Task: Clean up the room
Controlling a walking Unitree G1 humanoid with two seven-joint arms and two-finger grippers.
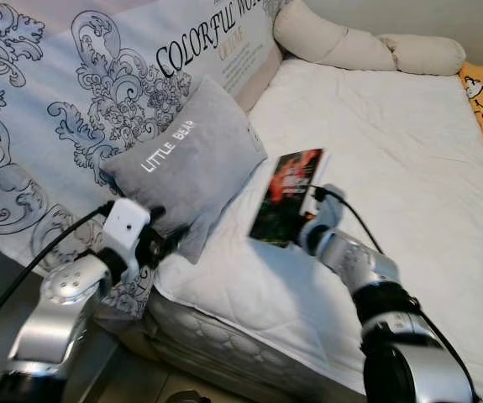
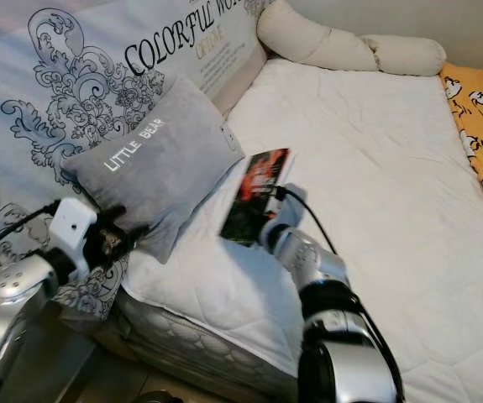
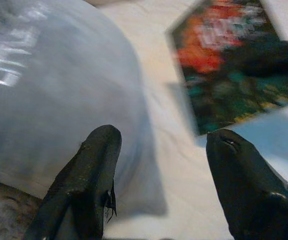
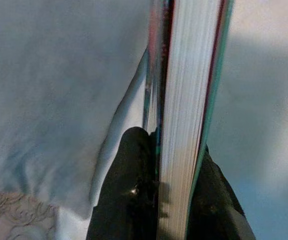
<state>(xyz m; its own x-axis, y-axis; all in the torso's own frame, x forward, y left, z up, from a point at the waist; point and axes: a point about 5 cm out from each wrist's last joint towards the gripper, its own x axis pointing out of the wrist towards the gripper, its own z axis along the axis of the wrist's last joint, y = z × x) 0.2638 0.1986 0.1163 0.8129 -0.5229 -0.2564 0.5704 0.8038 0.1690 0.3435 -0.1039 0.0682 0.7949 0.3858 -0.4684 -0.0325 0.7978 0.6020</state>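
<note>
Fingers of the right gripper were clamped on the page edge of a book, holding it just above the white bed. At the book's nine o'clock leaned a grey pillow. The left gripper hovered by the pillow's lower corner, fingers spread, gripping nothing.

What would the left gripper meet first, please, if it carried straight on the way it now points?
Probably the grey pillow: the open left gripper points at its edge and the bare mattress beside it; depth is unclear.
</note>
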